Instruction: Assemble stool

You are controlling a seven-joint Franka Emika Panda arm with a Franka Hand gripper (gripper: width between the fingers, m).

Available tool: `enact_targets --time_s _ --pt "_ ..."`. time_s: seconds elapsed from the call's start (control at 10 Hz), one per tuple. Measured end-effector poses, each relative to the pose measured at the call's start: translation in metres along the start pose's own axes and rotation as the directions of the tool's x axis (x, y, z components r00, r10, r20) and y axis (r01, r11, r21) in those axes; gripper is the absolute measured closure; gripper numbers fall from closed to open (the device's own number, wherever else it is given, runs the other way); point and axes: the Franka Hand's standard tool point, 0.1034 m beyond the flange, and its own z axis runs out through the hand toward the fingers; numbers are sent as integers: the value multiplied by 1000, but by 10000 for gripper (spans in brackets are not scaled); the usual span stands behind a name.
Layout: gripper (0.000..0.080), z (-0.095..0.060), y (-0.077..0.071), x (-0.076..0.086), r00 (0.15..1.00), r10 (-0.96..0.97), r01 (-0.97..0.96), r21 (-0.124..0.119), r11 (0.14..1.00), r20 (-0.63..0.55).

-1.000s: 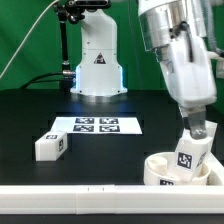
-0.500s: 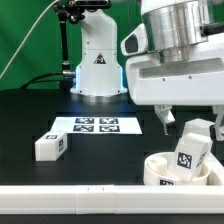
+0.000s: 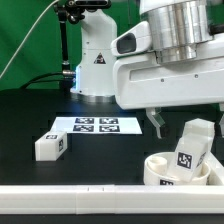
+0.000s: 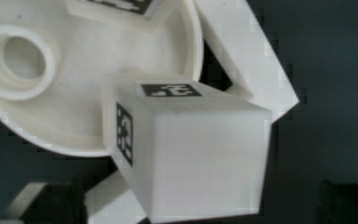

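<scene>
The round white seat [image 3: 160, 170] lies at the exterior view's right, near the front rail. A white tagged leg [image 3: 192, 148] stands in it, leaning a little. My gripper [image 3: 183, 124] hangs just above that leg, with one dark finger [image 3: 156, 122] showing to its left. In the wrist view the leg [image 4: 194, 150] fills the middle over the seat [image 4: 51, 70], and my gripper [image 4: 190, 208] is open, its dark fingers [image 4: 43, 200] standing clear of the leg on both sides. A second tagged leg [image 3: 50, 146] lies on the black table at the left.
The marker board [image 3: 97, 125] lies flat mid-table. The robot base [image 3: 97, 60] stands behind it. A long white border rail [image 3: 90, 195] runs along the front edge, close to the seat.
My gripper has let go of the leg in the seat and has moved slightly toward the exterior view's left. The leg stays standing in the seat.
</scene>
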Motion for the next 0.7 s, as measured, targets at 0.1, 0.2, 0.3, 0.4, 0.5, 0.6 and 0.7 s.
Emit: enact_targets --time_s 0.1,0.2,0.3,0.4,0.5,0.6,0.7 --pt "151 1 2 0 985 -173 173 -12 985 0" --pt "151 2 3 1 948 -318 318 -15 948 4" --pt "151 2 0 -1 912 -410 410 -28 912 8" --pt "151 3 -1 -3 868 -496 497 -28 868 14" --pt "151 3 1 -2 829 -560 560 -26 828 17" --pt "151 3 3 -1 802 -597 597 -30 801 18" --pt "151 2 5 1 769 -639 639 -37 768 22"
